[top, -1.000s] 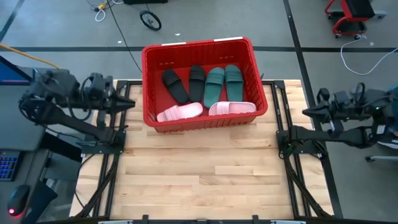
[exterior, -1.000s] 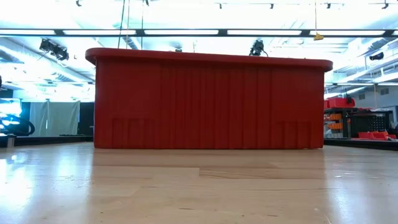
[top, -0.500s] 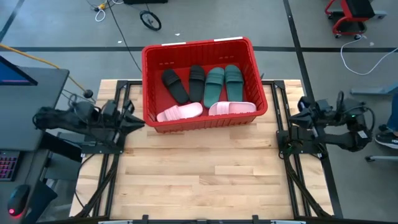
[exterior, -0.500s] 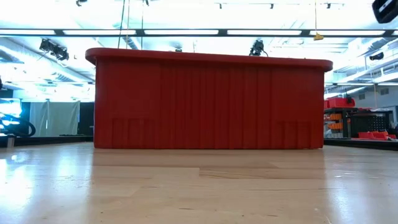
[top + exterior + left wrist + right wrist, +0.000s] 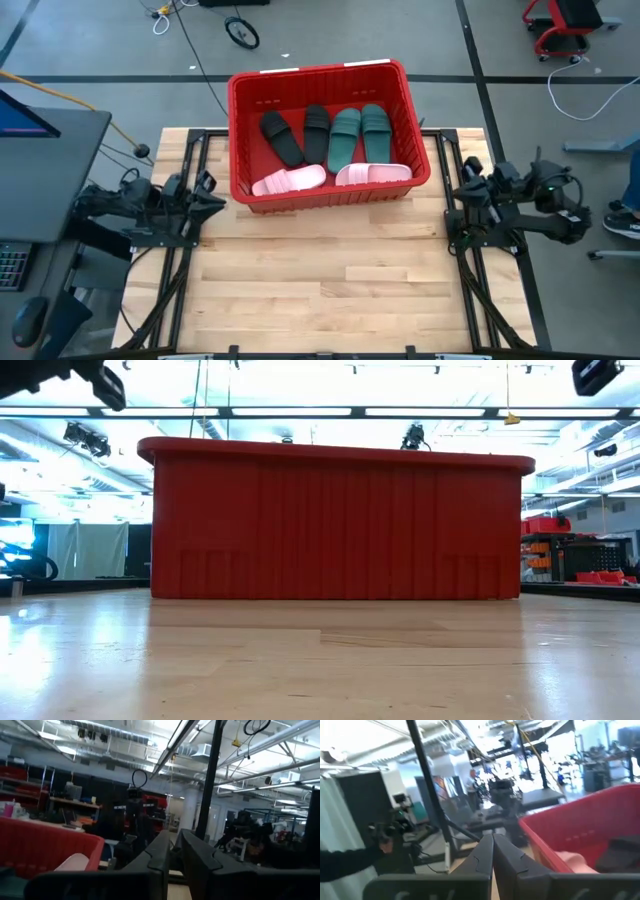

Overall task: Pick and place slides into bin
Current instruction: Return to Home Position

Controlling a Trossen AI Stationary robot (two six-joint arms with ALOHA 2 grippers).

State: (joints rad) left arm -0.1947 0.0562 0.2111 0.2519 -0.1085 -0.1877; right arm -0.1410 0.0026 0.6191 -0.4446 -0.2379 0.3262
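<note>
The red bin (image 5: 320, 72) stands at the middle of the table's far side; it fills the low view (image 5: 340, 520). In it lie two black slides (image 5: 283, 138), two dark green slides (image 5: 345, 138) and two pale pink slides (image 5: 290, 181); the pink ones lean on the near wall. My left gripper (image 5: 207, 193) is slightly open and empty at the table's left edge, beside the bin's near left corner, and sees a pink slide (image 5: 75, 862). My right gripper (image 5: 468, 187) is shut and empty at the right edge, right of the bin (image 5: 590, 815).
Black frame rails (image 5: 180, 250) run along both sides of the wooden table (image 5: 320, 290). Bare tabletop lies in front of the bin. A desk with a screen (image 5: 40, 130) stands left of the table.
Both arms have folded down and drawn in toward the table's side edges. My left gripper has sunk toward the near side beside the bin's left corner; my right gripper has moved toward the bin. Both now show at the low view's top corners. The slides and the bin have kept still.
</note>
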